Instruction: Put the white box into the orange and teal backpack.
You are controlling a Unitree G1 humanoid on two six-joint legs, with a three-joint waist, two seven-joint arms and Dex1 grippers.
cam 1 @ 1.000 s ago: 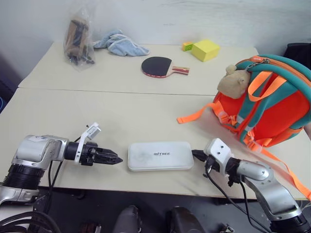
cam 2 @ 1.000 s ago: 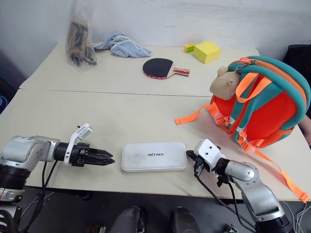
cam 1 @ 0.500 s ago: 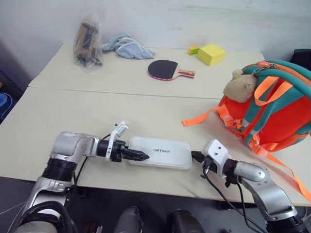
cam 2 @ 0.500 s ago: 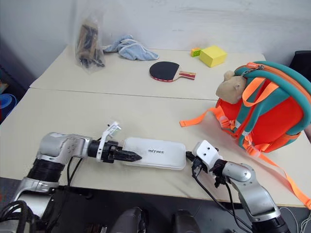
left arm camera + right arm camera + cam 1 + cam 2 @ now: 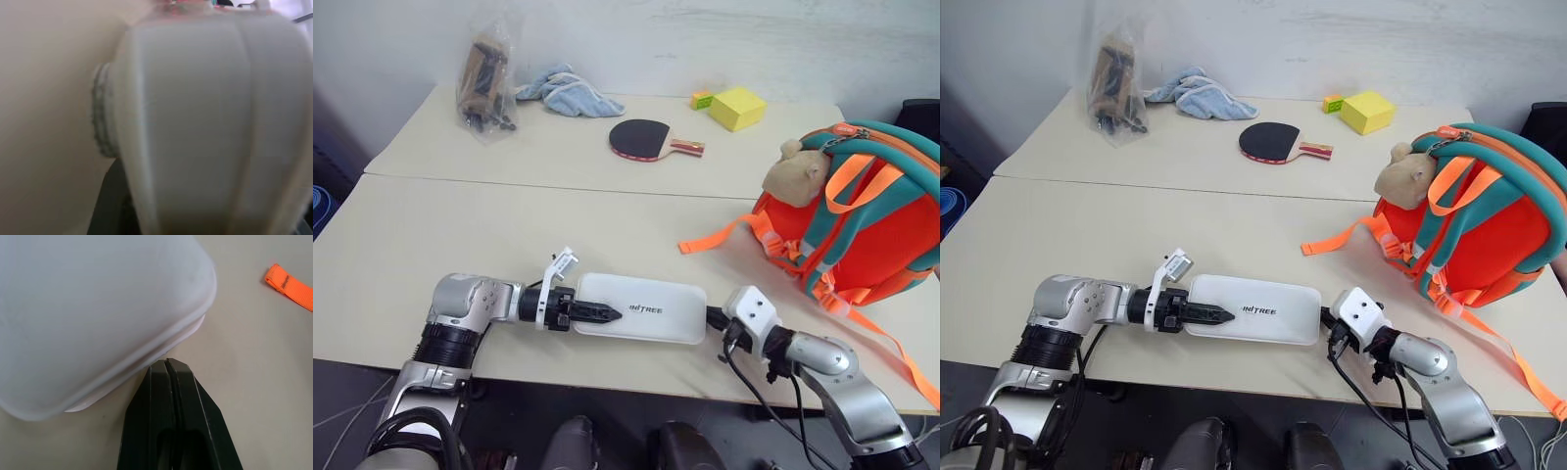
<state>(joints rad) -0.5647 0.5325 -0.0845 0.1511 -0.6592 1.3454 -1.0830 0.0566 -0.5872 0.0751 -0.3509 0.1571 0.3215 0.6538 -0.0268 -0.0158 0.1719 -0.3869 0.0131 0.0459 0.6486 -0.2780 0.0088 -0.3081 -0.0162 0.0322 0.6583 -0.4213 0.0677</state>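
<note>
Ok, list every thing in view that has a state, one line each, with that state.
white box: lid shut, lying flat near the table's front edge, outside the backpack.
orange and teal backpack: standing upright, straps trailing on the table.
left tool: closing on the box's left end.
right tool: shut, holding nothing, tips against the box's right end.
table tennis paddle: lying flat.
blue cloth: crumpled.
plastic bag: standing upright, contents inside.

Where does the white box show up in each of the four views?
Left eye view: white box low centre, near the table's front edge.
Right eye view: low centre, likewise.
Left wrist view: looms close, its end facing the camera.
Right wrist view: rounded corner, touching the shut right hand.
Shared landmark: dark lettering on its lid, eye views.
</note>
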